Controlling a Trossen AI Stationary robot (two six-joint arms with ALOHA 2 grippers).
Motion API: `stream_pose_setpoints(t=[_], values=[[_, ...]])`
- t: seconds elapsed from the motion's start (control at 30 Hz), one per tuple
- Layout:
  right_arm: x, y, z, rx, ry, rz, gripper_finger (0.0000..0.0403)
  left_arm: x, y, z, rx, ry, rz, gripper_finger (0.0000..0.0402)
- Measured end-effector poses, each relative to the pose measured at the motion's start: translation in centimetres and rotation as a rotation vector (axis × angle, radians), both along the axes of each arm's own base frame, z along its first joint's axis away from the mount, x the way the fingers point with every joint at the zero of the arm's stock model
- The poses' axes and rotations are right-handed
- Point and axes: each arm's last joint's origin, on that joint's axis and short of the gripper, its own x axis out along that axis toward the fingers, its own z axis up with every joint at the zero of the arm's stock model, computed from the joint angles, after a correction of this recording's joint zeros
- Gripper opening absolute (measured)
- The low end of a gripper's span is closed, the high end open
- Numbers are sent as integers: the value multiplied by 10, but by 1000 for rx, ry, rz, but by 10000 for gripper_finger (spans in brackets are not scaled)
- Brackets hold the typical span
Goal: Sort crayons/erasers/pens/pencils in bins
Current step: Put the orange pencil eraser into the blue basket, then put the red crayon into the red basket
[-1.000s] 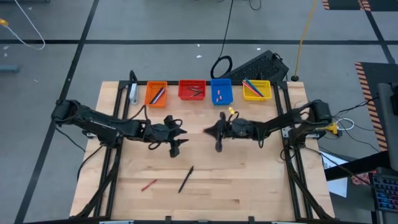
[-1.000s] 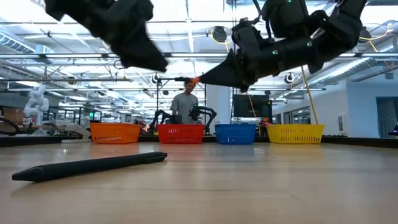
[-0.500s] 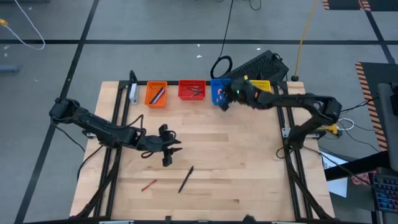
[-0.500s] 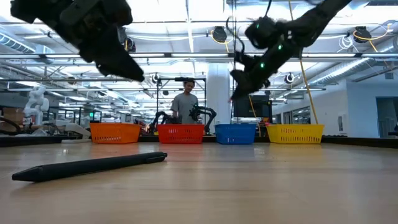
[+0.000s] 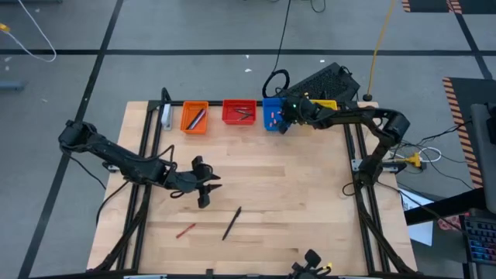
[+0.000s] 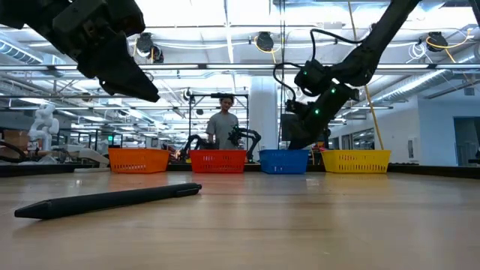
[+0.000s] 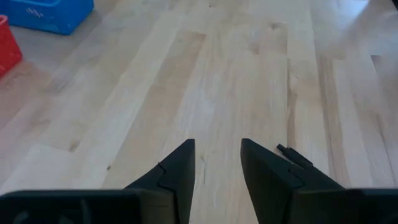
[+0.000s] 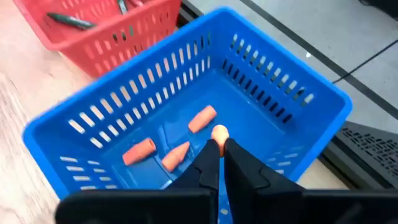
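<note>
Wooden tabletop (image 5: pixel 310 201), four bins along far edge. Right gripper (image 8: pixel 217 151) over blue bin (image 8: pixel 273 93), fingers nearly closed, pinching an eraser (image 8: pixel 219 132); three more erasers (image 8: pixel 176 154) lie in the bin. Left gripper (image 7: pixel 217 163) hovers mid-table, parted, holding nothing. Dark pen (image 5: pixel 232 222) and red crayon (image 5: pixel 184 230) on tabletop.

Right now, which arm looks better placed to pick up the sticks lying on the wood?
The left one. Its open claw hovers just beside the dark stick and red stick. The right claw is over the blue bin, pinching a pink bit.
</note>
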Motion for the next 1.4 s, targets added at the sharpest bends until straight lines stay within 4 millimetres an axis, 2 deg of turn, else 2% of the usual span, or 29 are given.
stream_pose_setpoints(t=[0.2, 0.33, 0.53, 0.63, 0.73, 0.83, 0.93, 1.07, 1.27, 1.4], values=[[1, 0, 0, 8, -20, 0, 14, -2, 1, -3, -4, 31, 10, 131], [1, 0, 0, 16, -27, -8, 37, -3, 0, -4, -21, 51, 2, 131], [2, -1, 3, 9, -47, -16, 79, -6, -2, -7, -140, 109, -45, 131], [1, 0, 8, 4, -68, -21, 94, -8, -3, -10, -207, 155, -39, 131], [2, 8, 20, -27, -78, 11, 93, -14, -7, -13, -227, 237, -19, 130], [3, 26, 37, -82, -109, 78, 61, -20, -16, -7, -230, 320, -2, 113], [4, 54, 50, -144, -185, 138, 14, -24, -27, -1, -217, 405, 7, 74], [3, 97, 53, -148, -301, 235, 11, -29, -42, 6, -259, 525, 35, 12], [-2, 156, 51, -243, -401, 284, 2, -38, -71, 9, -352, 710, 112, 3], [-6, 179, 51, -274, -432, 300, 1, -41, -98, 7, -429, 798, 170, 15]])
